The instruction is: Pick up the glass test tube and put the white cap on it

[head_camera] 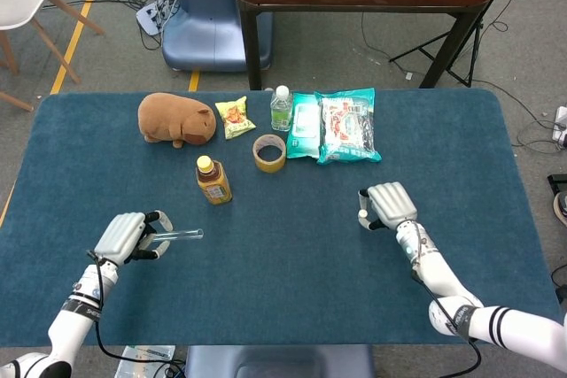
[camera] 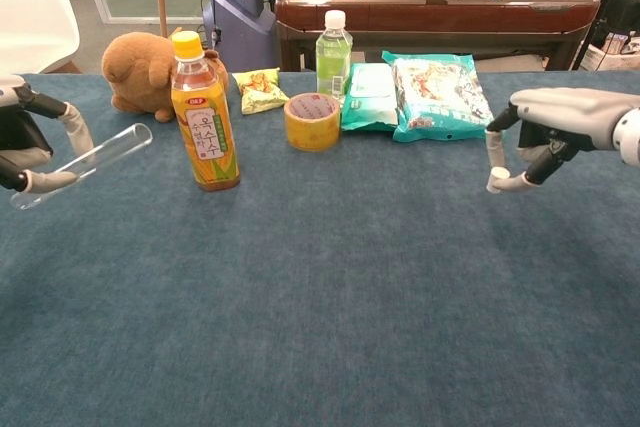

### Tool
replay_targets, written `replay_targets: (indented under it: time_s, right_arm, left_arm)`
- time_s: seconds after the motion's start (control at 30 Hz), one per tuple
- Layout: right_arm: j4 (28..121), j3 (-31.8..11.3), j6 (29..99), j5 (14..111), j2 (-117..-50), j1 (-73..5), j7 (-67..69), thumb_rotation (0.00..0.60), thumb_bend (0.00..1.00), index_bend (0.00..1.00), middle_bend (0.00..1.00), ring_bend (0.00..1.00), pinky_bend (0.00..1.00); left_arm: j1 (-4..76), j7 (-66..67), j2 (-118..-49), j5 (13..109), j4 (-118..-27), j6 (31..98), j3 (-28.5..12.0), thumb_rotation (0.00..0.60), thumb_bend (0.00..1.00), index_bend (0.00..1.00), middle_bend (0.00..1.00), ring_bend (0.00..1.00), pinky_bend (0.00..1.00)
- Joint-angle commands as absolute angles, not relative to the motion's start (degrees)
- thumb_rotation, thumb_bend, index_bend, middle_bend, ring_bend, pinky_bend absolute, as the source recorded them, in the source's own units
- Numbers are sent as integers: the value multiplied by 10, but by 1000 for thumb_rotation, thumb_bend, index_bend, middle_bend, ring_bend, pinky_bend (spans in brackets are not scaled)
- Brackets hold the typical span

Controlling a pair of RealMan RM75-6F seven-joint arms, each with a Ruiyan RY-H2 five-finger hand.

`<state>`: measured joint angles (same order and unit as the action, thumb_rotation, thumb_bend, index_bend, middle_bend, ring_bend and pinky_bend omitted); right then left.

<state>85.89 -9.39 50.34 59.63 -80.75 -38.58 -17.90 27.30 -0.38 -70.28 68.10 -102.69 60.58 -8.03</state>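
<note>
Before you lies a wide table (head_camera: 292, 307) covered in dark blue cloth, with a brown plush animal (head_camera: 175, 119), snack packets (head_camera: 347, 127), an orange tea bottle (head_camera: 213, 180), a small green bottle (head_camera: 281, 107) and a roll of tape (head_camera: 269, 152) grouped toward its far side. Your left hand (head_camera: 124, 236) is raised at the near left, fingers curled around the closed end of the glass test tube (camera: 85, 164), which tilts upward with its open mouth pointing toward the tea bottle. Your right hand (head_camera: 390, 204), well apart at the right, pinches the white cap (camera: 497, 178) at its fingertips (camera: 493, 155) above the cloth; it looks like a cap, though it is too small to be sure. Judge the tube as light, rigid, smooth and breakable: hold it firmly near the base without squeezing, leaving the mouth free. The cap is tiny and probably easy to drop, so keep the pinch steady.
</note>
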Motion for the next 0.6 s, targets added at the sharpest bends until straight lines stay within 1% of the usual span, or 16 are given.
replay_targets:
  time_s: [0.03,0.17,0.27,0.4,0.6]
  right_arm:
    - [950,-116,529,665,-752,-376,-111,600,388,636,1000,1000,1000]
    - [1020,-134,546,726,-722,-382,-69,600,388,639,1000,1000,1000]
    - [1052,-146,549,750,-714,-391,-52,600,388,641,1000,1000,1000]
    - [1074,-162,557,768,-725,-409,-40,600,388,646,1000,1000,1000]
    - [1082,-175,573,776,-754,-428,-37,600,388,649,1000,1000,1000]
  left_arm:
    - [279,-22,-688,676,-1041,591,-89,600,328,601,987,1000,1000]
    - [290,-45,-672,666,-1062,568,-100,600,328,601,987,1000,1000]
    - [298,-62,-664,659,-1076,552,-108,600,328,602,987,1000,1000]
    - [309,-94,-654,650,-1096,532,-122,600,328,604,987,1000,1000]
    - [320,-133,-650,644,-1111,514,-135,600,328,606,987,1000,1000]
